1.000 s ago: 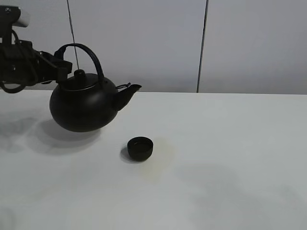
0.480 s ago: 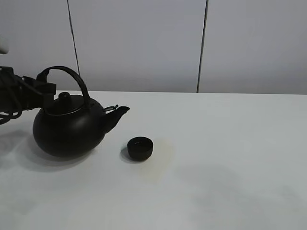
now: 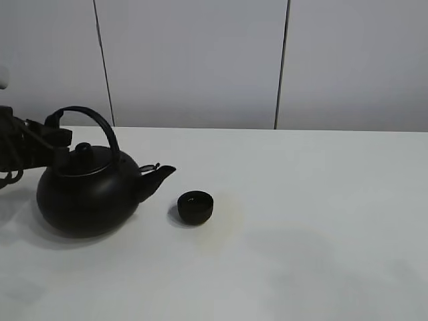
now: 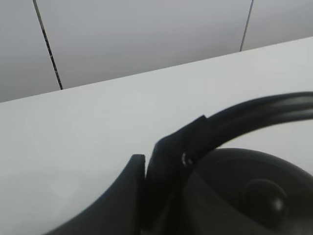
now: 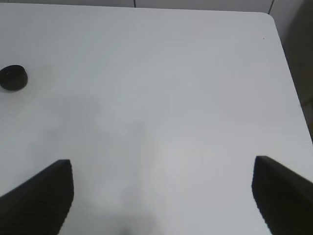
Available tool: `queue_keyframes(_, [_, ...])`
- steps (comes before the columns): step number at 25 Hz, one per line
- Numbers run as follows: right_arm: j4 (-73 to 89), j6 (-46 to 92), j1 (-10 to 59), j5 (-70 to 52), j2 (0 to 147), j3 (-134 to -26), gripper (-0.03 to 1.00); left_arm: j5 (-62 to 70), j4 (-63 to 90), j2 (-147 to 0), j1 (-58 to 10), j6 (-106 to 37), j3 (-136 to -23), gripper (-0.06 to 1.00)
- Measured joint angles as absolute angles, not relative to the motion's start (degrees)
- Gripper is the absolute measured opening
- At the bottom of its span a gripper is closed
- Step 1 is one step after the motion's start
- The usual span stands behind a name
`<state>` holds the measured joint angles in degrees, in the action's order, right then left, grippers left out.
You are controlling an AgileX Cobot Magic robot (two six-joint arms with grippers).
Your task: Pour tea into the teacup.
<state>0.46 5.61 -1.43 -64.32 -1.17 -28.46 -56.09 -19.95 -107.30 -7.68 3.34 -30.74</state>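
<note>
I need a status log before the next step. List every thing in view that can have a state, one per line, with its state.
kettle: upright, lid on, held just above the table, spout toward the teacup
teacup: upright on the table, apart from the kettle; contents too dark to tell
left hand: shut on the kettle handle
right hand: open, holding nothing, above bare table

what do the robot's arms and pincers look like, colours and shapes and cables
The left arm is matte black and blocky, with thin black cables looping beside it and a white part at the frame edge. Its pincer has dark, curved fingers. The right pincer shows two black wedge-shaped fingers with finely ribbed inner faces. No markings are visible.
</note>
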Motion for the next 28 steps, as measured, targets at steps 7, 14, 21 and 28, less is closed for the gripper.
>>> queue_keyframes(7, [0.5,5.6,-1.4,-64.3,-1.2,-28.5,0.68,-57.7,-18.9,-107.2,-7.7,0.6,-28.1,0.11])
queue_keyframes(14, [0.5,5.6,-1.4,-64.3,-1.2,-28.5,0.68,-58.6,-16.7,-107.2,-7.7,-0.3,-27.4,0.11])
queue_keyframes(21, [0.5,5.6,-1.4,-64.3,-1.2,-28.5,0.68,-61.8,-16.7,-106.7,-7.7,0.0,-27.5,0.25])
queue_keyframes(28, [0.5,5.6,-1.4,-64.3,-1.2,-28.5,0.68,-63.2,-16.0,-106.4,-7.7,1.4,-27.4,0.50])
